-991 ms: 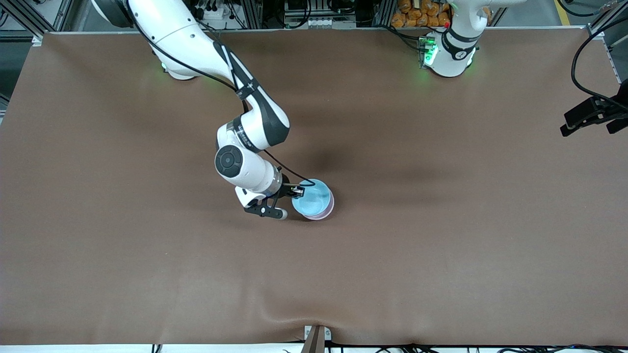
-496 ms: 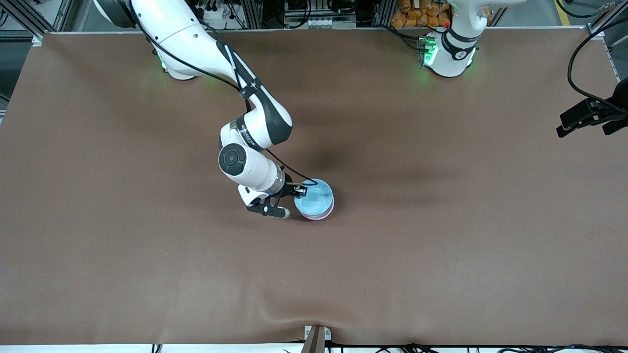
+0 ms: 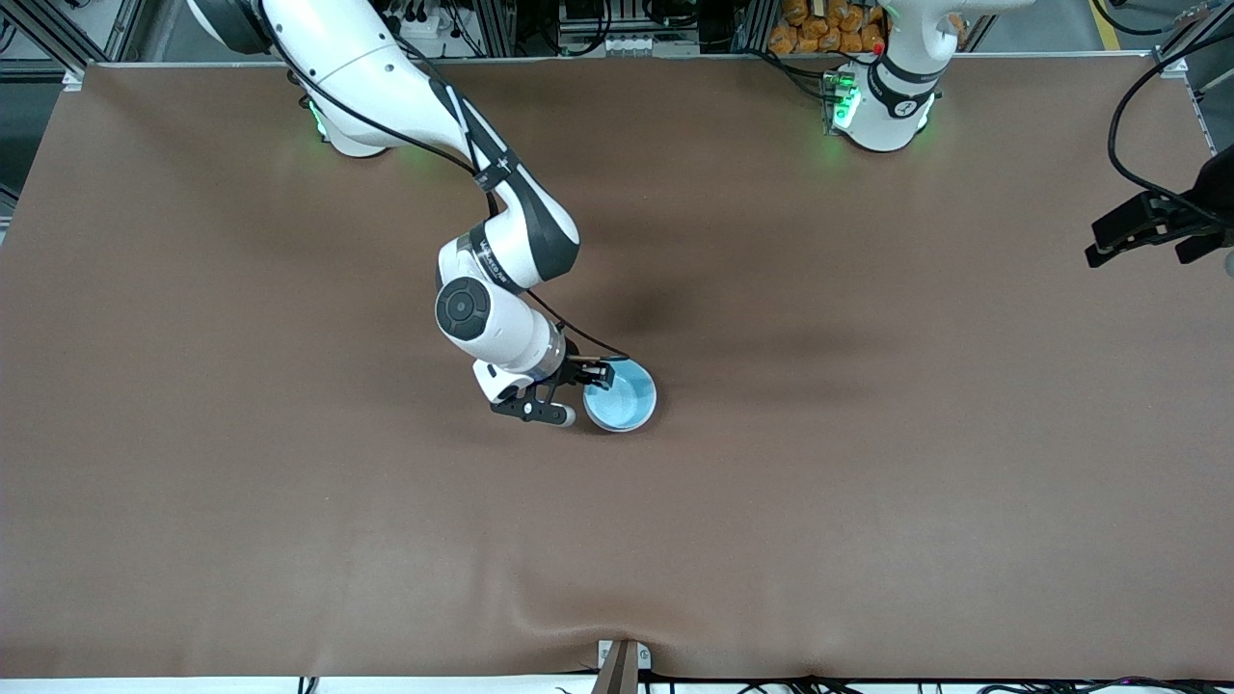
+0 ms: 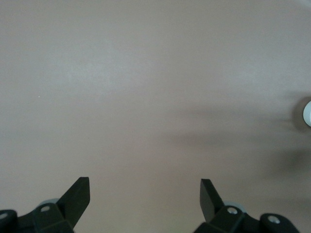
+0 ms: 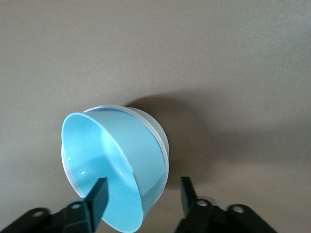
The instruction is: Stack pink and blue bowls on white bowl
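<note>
The light blue bowl sits tilted in a pale bowl near the table's middle. In the right wrist view the blue bowl leans inside a pale rim and wall. I cannot tell whether that is the pink or the white bowl, and no second bowl shows apart from it. My right gripper is open. It straddles the blue bowl's wall, one finger inside and one outside, not pinching. My left gripper waits open and empty over the left arm's end of the table.
Brown mat covers the table, with a wrinkle at its edge nearest the front camera. A small pale round thing shows at the edge of the left wrist view.
The right gripper shifted a little toward the bowls. The blue bowl sank lower, so the pink rim seen under it before hardly shows. The left gripper drifted slightly.
</note>
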Tool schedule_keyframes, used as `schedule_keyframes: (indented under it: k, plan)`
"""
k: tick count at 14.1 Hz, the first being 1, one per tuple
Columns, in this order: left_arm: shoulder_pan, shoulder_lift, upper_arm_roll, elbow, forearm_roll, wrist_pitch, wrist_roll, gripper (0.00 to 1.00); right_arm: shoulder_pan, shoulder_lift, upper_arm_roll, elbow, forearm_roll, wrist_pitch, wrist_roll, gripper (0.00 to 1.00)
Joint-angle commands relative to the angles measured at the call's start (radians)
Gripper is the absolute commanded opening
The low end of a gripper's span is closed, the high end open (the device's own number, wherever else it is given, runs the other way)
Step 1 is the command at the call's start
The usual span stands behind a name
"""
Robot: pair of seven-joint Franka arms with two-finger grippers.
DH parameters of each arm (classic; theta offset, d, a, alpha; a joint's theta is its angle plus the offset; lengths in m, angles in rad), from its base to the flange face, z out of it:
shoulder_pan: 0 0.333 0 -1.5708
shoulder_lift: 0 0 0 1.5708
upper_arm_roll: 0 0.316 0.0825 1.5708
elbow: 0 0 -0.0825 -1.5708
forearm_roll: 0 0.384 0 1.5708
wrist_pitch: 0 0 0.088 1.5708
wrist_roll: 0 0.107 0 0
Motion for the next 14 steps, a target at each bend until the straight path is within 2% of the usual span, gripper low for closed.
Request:
schedule_keyframes:
  k: [1, 3, 5, 9, 14]
  plan:
    - [0.005, 0.005, -0.009, 0.01, -0.011, -0.013, -0.012, 1.0, -0.008, 0.0, -0.015, 0.02, 0.002, -0.002, 0.002, 1.0]
    - [0.004, 0.005, -0.01, 0.012, -0.011, -0.013, -0.012, 1.0, -0.022, -0.022, -0.044, 0.009, -0.008, -0.013, -0.004, 1.0]
    - [0.004, 0.006, -0.01, 0.012, -0.011, -0.013, -0.012, 1.0, -0.024, -0.079, -0.099, -0.008, -0.01, -0.047, -0.027, 1.0]
    - [0.002, 0.005, -0.01, 0.013, -0.011, -0.012, -0.012, 1.0, -0.024, -0.186, -0.307, -0.019, -0.019, -0.334, -0.257, 1.0]
    - [0.001, 0.006, -0.01, 0.013, -0.013, -0.012, -0.012, 1.0, -0.028, -0.366, -0.536, -0.184, -0.019, -0.427, -0.56, 1.0]
